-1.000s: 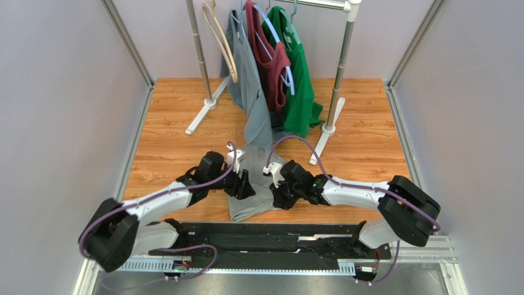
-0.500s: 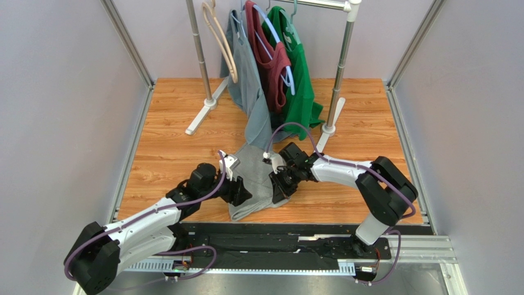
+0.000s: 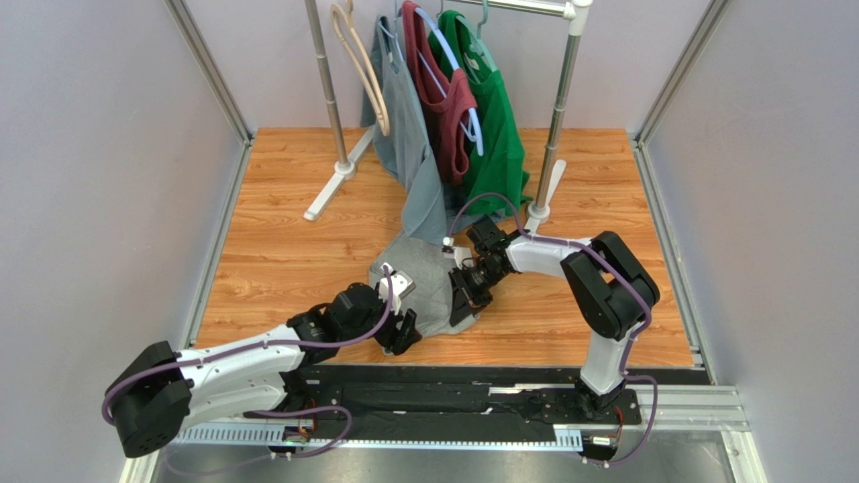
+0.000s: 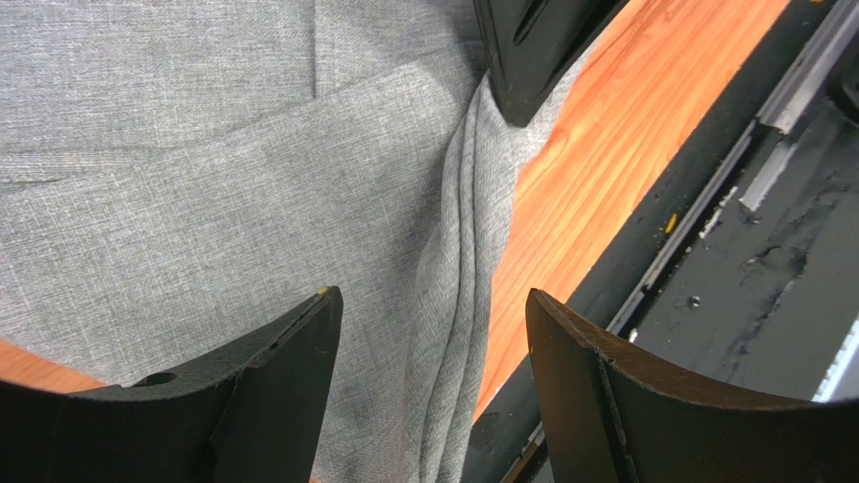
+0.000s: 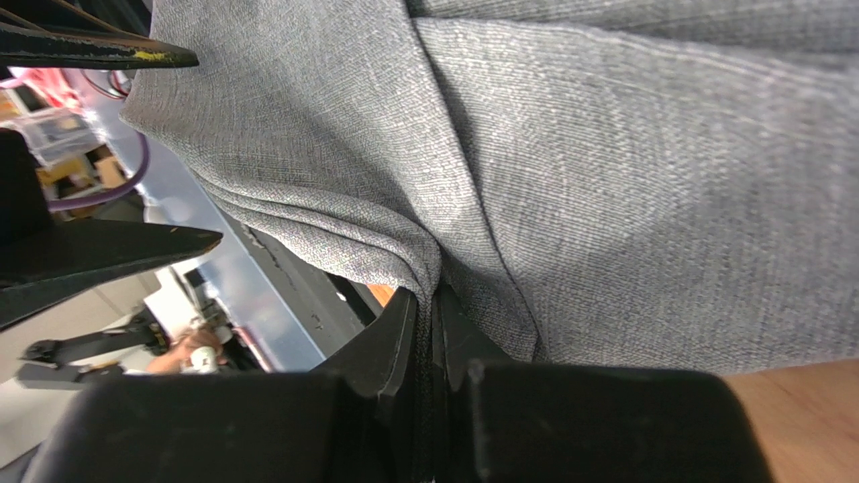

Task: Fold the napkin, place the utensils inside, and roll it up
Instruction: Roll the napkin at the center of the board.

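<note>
Folding the soft heather-grey cloth napkin [image 3: 428, 282] at the wooden table [image 3: 282, 252] front.
Your right gripper [image 3: 467, 299] pinches its bunched edge and your left gripper [image 4: 432, 299] gapes above it; draw the edge across low and taut.

Under the left claw [image 3: 403, 330] and the right claw [image 3: 464, 300], a wooden board [image 3: 282, 252] of warm orange-brown planks, softly and evenly lit. Far to the left of the left claw, a plain pale grey-lilac wall [image 3: 101, 151]; far to the right of the right claw, a second wall [image 3: 776, 151] of the same kind, each edged with a slanted metal rail [image 3: 209, 70]. Beyond the right claw, quite near, a clothes rack [image 3: 561, 101] with two metal poles on white feet [image 3: 328, 191]. On the rack, from left to right: a bare beige hanger [image 3: 365, 75], a grey shirt [image 3: 408, 141], a dark red top [image 3: 444, 111], a green shirt [image 3: 494, 151]. Behind both claws, at the near edge, a black base plate [image 3: 454, 377] and an aluminium profile [image 3: 686, 413].
</note>
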### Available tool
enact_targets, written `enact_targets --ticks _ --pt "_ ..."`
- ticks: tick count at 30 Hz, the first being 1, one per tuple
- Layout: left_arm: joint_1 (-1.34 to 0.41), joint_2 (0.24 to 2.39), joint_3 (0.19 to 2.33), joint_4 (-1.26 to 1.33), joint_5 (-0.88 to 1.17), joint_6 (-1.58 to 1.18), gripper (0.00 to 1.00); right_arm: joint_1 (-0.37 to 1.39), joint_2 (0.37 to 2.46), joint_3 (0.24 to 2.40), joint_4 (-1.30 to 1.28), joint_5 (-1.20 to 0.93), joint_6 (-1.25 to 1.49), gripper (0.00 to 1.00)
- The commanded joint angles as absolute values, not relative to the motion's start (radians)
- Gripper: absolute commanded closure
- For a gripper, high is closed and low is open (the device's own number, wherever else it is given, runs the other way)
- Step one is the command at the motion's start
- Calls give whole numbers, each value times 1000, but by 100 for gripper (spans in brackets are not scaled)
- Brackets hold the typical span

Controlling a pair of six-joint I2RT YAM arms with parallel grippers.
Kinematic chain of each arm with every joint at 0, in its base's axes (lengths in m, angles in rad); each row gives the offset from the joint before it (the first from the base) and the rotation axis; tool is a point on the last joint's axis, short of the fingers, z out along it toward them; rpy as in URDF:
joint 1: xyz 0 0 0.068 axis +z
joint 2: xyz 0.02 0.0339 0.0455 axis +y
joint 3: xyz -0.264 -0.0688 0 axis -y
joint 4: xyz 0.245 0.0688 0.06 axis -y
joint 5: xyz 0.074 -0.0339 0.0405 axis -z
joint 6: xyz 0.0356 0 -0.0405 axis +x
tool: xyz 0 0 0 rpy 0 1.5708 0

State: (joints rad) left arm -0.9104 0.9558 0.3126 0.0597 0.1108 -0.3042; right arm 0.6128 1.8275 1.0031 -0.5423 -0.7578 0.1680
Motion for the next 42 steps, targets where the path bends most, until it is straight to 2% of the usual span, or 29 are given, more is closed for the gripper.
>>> enact_targets --ticks 1,16,20,23,27,28,35,42 --pt "-940 979 360 68 28 -268 24 577 1862 1034 -583 -792 169 100" --pt "-1000 986 367 43 15 -275 27 549 1921 1071 -620 -795 146 100" --pt "-1019 997 376 25 2 -284 31 549 1927 1072 -620 -795 147 100" --pt "-1019 1014 382 23 -31 -287 39 549 1927 1069 -620 -795 146 100" --pt "-1019 1031 380 17 -66 -334 62 551 1922 1066 -620 -790 144 100" --pt "-1019 1032 371 20 -72 -347 65 549 1922 1066 -620 -790 146 100" --pt "-1011 1052 334 42 -17 -481 76 549 1921 1074 -626 -790 146 100" --pt "-893 1218 359 58 213 -532 81 546 1902 1080 -626 -796 147 99"
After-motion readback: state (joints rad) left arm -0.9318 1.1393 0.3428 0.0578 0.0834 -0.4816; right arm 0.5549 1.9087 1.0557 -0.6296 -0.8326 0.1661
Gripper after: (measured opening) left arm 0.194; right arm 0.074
